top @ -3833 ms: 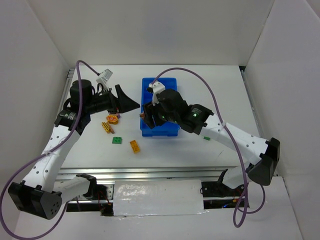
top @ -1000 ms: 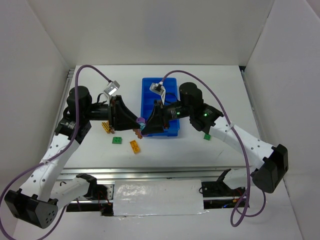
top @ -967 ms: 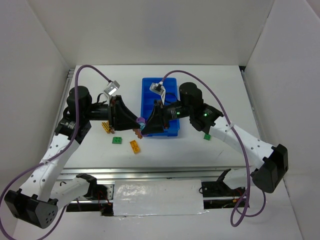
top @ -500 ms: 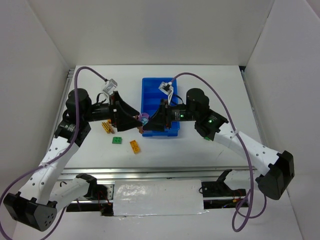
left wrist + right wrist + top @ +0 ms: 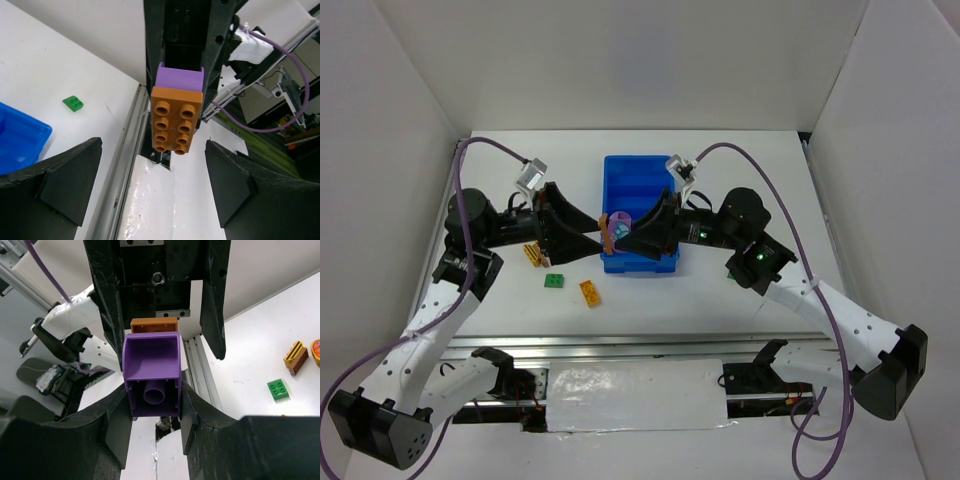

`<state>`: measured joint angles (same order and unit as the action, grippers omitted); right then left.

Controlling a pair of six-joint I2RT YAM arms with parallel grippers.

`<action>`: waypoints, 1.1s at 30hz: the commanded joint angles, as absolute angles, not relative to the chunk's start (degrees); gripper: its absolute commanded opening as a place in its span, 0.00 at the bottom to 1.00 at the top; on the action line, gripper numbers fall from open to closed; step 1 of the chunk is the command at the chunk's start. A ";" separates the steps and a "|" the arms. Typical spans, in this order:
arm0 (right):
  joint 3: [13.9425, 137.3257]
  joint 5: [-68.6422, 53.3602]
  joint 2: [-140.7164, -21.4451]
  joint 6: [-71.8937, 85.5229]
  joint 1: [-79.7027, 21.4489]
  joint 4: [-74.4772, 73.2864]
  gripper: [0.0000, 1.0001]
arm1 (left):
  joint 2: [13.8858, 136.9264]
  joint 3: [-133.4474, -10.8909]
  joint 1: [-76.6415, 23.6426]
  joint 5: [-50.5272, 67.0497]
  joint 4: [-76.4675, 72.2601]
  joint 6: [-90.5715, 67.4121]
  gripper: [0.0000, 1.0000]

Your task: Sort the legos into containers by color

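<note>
- one blue tray (image 5: 640, 263); its compartments are partly hidden, so their number cannot be told
- two green legos: one (image 5: 554, 281) at 8 o'clock from the tray, one (image 5: 73, 103) at 4 o'clock
- one orange-yellow lego (image 5: 590, 292) at 7 o'clock from the tray
- one striped orange-and-brown piece (image 5: 531, 254) at 9 o'clock
- one round orange piece (image 5: 316, 351), cut off by the picture's edge
- one purple brick (image 5: 151, 375) joined to one brown-orange brick (image 5: 173, 120)
- two grippers: left gripper (image 5: 154, 142), right gripper (image 5: 152, 390)

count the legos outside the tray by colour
green legos: 2
purple lego: 1
brown lego: 1
orange legos: 2
striped yellow-brown lego: 1
total: 7
</note>
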<state>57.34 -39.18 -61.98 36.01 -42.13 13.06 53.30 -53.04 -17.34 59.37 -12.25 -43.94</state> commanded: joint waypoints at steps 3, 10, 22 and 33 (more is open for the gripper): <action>57.83 -40.34 -63.19 38.76 -42.01 19.51 0.00 | 52.21 -52.47 -17.49 63.81 -23.29 -49.31 0.94; 58.62 -40.43 -65.12 39.19 -42.27 19.86 0.00 | 51.42 -53.43 -17.49 62.76 -21.01 -47.55 0.83; 59.15 -42.63 -67.32 40.34 -43.33 22.59 0.00 | 52.73 -53.17 -17.49 63.11 -23.20 -48.69 0.56; 59.68 -43.24 -68.47 40.69 -43.50 22.59 0.00 | 53.00 -53.44 -17.49 63.99 -22.24 -47.81 0.46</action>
